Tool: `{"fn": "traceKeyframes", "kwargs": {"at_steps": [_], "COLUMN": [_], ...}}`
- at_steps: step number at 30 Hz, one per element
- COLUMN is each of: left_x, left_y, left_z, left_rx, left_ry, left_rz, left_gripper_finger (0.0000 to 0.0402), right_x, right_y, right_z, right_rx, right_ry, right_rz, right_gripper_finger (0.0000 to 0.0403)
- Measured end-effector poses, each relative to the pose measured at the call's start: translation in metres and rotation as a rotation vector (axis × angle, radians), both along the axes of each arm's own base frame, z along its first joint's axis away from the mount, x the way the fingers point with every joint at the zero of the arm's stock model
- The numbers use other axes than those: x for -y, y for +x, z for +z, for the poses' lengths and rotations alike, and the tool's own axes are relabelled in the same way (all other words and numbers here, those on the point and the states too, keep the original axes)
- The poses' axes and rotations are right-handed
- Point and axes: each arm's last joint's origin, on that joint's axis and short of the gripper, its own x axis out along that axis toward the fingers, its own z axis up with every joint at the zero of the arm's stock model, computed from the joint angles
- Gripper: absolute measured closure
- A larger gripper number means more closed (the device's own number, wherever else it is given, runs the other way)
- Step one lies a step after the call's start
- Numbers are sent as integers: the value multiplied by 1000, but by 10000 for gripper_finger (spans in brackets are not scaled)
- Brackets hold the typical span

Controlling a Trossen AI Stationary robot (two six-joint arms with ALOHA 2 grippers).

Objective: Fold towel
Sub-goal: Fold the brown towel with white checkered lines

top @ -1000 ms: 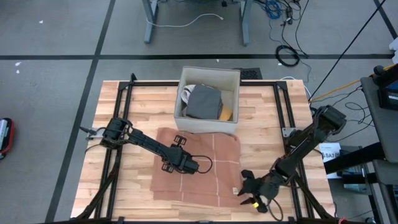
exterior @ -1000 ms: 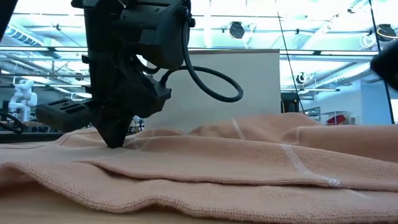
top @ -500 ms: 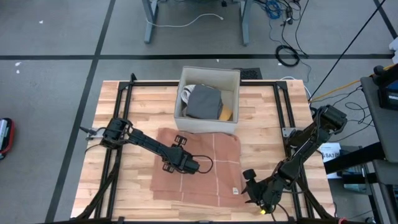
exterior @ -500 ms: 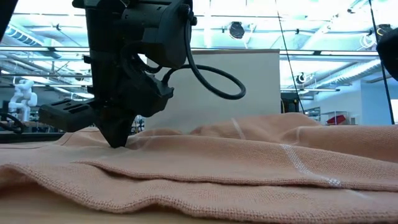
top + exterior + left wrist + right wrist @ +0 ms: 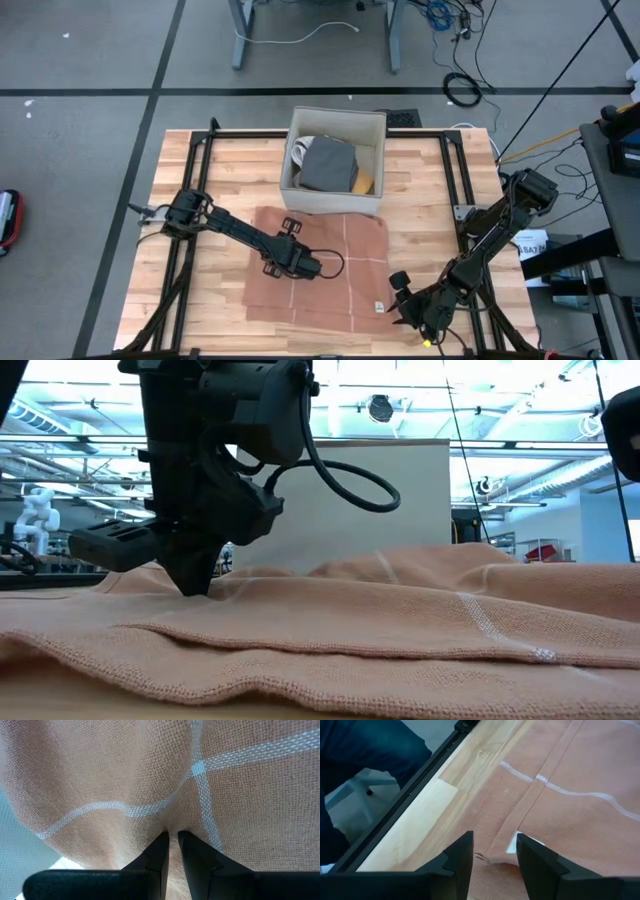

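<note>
Salmon-pink woven towel (image 5: 320, 270) with pale grid lines lying flat at centre of the wooden slat table (image 5: 420, 215), just at 6 o'clock from the white open box (image 5: 375, 125). Left claw (image 5: 308, 267) clenched on a pinch of cloth mid-towel. Right claw (image 5: 492, 852) released, straddling the corner at 4 o'clock. Best to lower fully, close on both layers at the hem, then lift slowly.

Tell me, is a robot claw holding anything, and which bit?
The left claw pinches a fold in the middle of the towel. The right claw is open over its near right corner, gripping nothing.
</note>
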Motion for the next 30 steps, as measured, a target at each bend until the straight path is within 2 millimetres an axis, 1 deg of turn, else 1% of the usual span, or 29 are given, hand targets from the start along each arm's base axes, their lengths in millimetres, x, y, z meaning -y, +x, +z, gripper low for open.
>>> {"fn": "traceKeyframes", "kwargs": {"at_steps": [5,13,19,22,25,30], "left_x": [0,-5,-5,-5,-5,-5], "left_y": [1,5,5,5,5,5], "left_z": [0,0,0,0,0,0], "left_rx": [16,35,28,26,26,27], "left_ry": [-5,-12,-12,-13,-12,-13], "left_rz": [0,11,-1,-5,-5,-3], "left_gripper_finger": [342,342,342,342,342,342], "right_x": [-1,-5,-4,-1,1,2], "right_y": [0,2,2,-1,-3,-4], "right_z": [-2,-24,-25,-29,-31,-32], "right_rx": [-16,-79,-93,-138,-178,-185], "right_ry": [7,-32,-27,-59,-70,-81], "right_rz": [17,31,12,-3,-5,-4], "right_gripper_finger": [260,255,267,272,272,268]}}
